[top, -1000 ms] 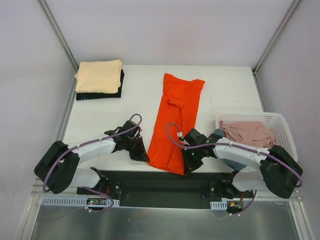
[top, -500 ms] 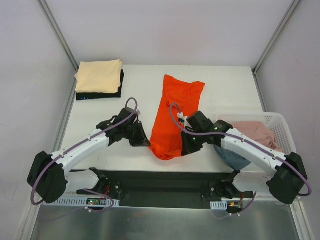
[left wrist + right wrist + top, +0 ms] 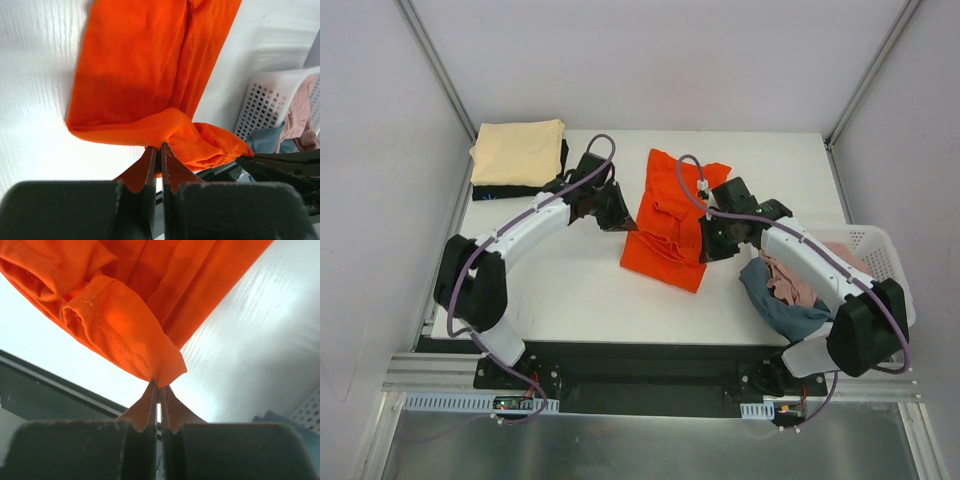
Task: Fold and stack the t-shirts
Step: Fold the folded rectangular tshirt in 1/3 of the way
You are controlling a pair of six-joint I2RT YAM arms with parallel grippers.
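The orange-red t-shirt lies in the middle of the table, its near half doubled back over its far half. My left gripper is shut on the shirt's hem corner at the shirt's left edge. My right gripper is shut on the other hem corner at the right edge. Both hold the cloth lifted above the table. A pale yellow-cream t-shirt lies folded on a black t-shirt at the back left. A pink t-shirt and a dusty blue t-shirt sit at the basket.
The white lattice basket stands at the right edge of the table, also in the left wrist view. The blue shirt hangs over its near left side. Grey walls enclose the table on three sides. The black base rail runs along the near edge.
Both grippers carried the shirt's near hem away from the front edge toward the back, folding the shirt over itself. The arms are stretched farther out now.
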